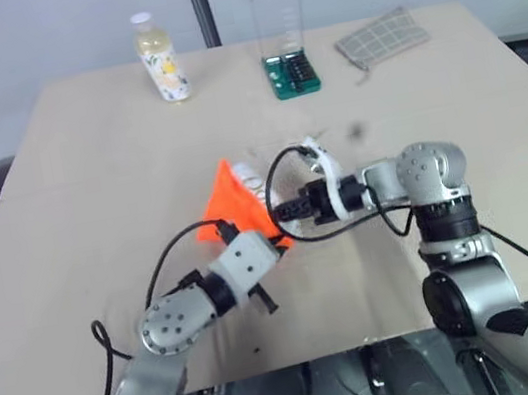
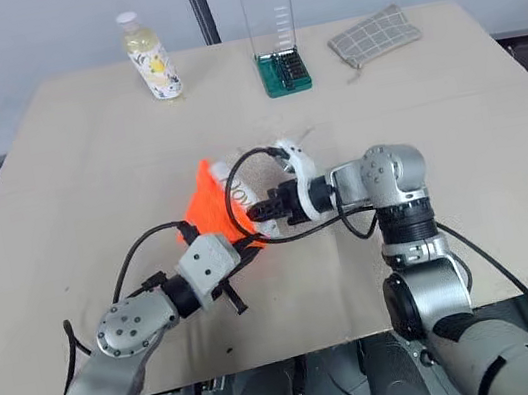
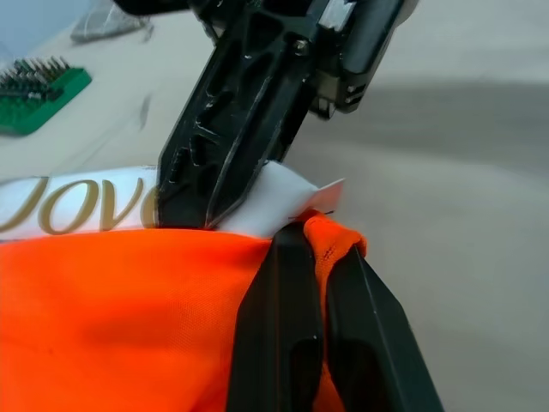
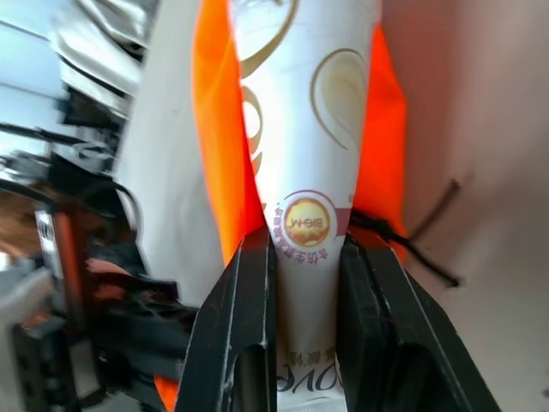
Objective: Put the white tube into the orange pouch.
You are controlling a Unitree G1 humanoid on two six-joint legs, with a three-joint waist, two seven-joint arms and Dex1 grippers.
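The orange pouch is lifted off the middle of the table, with my left gripper shut on the edge of its fabric. My right gripper points left and is shut on the white tube, which carries gold print. The tube's front part lies against the pouch's mouth, with orange cloth on both sides of it. In the left wrist view the tube sits just above the orange fabric, and the right gripper's black fingers press down on it.
At the far edge of the tan table stand a yellowish bottle, a green bit set with a clear lid and a grey checked pouch. A black pole rises behind the table.
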